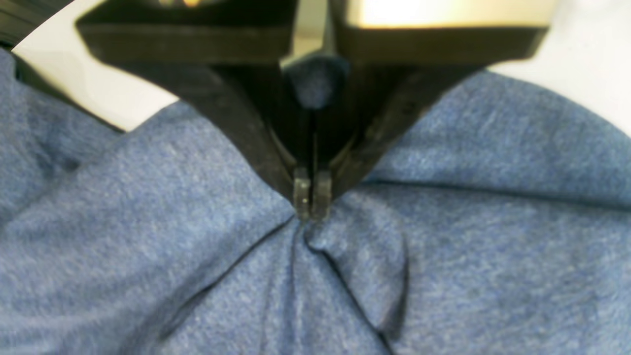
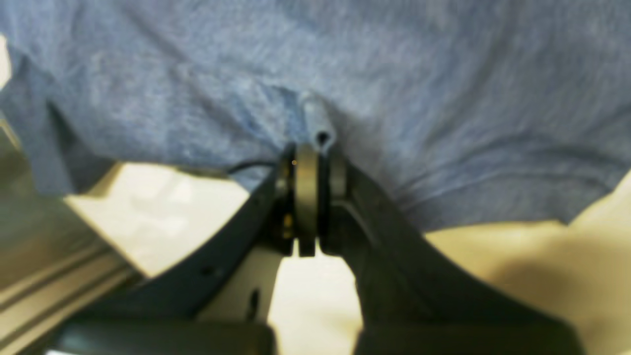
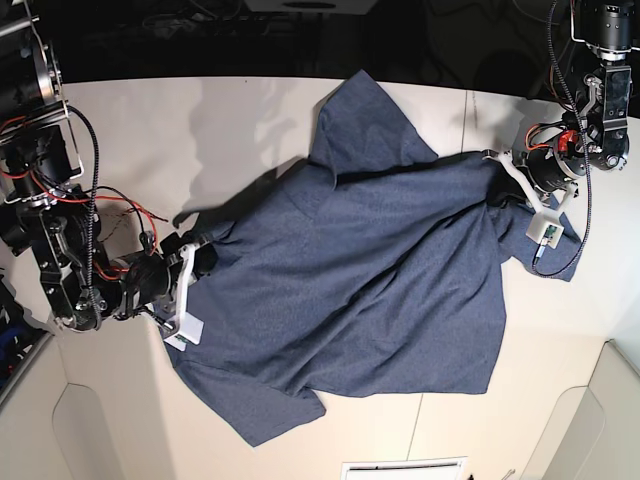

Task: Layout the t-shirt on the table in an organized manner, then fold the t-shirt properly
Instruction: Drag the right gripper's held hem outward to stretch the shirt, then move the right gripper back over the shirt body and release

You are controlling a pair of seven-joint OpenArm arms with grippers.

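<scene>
Base view: t-shirt (image 3: 350,290) is spread across the middle of the table (image 3: 130,130), plain side up, still rumpled, with one sleeve flared toward the far edge and a corner trailing near the front. Right gripper (image 3: 196,257) clamps the shirt edge on that view's left; left gripper (image 3: 502,185) pinches cloth on the opposite side. Wrist views confirm it: left gripper (image 1: 311,197) has its jaws closed on a bunched pleat of t-shirt (image 1: 443,236), right gripper (image 2: 308,197) is closed on a fold of the edge. Risks, as I judge them: both pinches look shallow, so pulling apart to flatten could slip the fabric out of one side; uneven pull would skew the shirt or drag it toward the table edge. Can't see any lettering, so it's presumably face down. The fabric under both arms is hidden, and both wrist views are blurry, so the depth of each bite is unclear.
</scene>
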